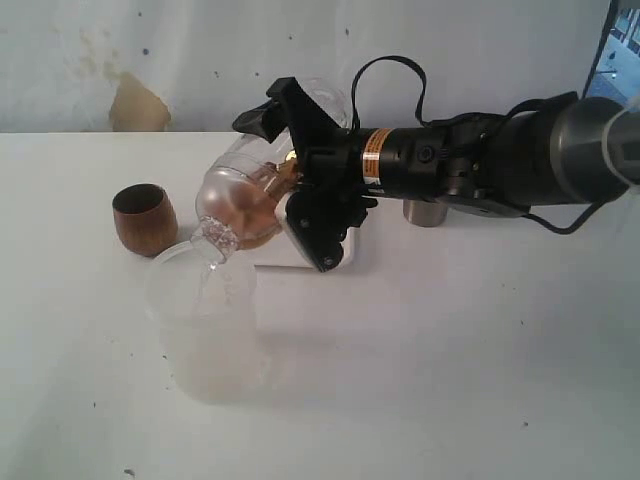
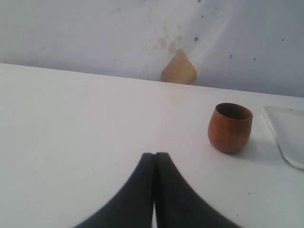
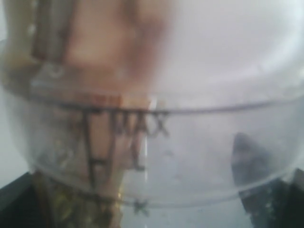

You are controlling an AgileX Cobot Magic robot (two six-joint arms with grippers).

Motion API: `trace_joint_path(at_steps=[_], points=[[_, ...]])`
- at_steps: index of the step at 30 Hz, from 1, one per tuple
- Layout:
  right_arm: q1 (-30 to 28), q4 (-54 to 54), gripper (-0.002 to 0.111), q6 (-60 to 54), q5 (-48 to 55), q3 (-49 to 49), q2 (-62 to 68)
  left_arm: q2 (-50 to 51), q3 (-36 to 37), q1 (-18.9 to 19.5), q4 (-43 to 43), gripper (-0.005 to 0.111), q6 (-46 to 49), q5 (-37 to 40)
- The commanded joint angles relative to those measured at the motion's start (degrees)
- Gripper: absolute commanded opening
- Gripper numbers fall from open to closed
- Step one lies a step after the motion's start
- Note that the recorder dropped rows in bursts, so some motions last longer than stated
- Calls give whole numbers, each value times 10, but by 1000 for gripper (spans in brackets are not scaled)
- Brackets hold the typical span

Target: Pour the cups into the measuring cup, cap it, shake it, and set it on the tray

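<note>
Currently, measuring cup [image 1: 238,196] is held, long axis steeply tilted, between wide-spread jaws of right gripper [image 1: 287,188], high above table; left gripper [image 2: 154,162] is shown closed, empty, facing wooden cup [image 2: 230,127].

White table [image 1: 450,380], pale stained wall [image 1: 100,60] behind

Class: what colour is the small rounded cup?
The wooden cup is reddish-brown, clearest in the left wrist view.

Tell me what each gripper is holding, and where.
Right gripper clamps the tilted measuring cup across its side wall, by the MAX mark. Left gripper is shut, empty.
</note>
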Motion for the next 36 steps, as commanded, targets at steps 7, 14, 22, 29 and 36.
trace_joint_path(at_steps=[7, 14, 22, 29, 36], points=[[1, -3, 0, -9, -25, -7, -12, -3, 2, 0, -1, 0, -1, -4], [1, 5, 0, -13, -22, -7, -12, -3, 2, 0, -1, 0, -1, -4], [1, 13, 0, -22, -26, -7, -12, -3, 2, 0, -1, 0, -1, -4], [1, 13, 0, -28, -26, -7, -12, -3, 2, 0, -1, 0, -1, -4], [1, 13, 0, -43, -26, -7, -12, -3, 2, 0, -1, 0, -1, -4]])
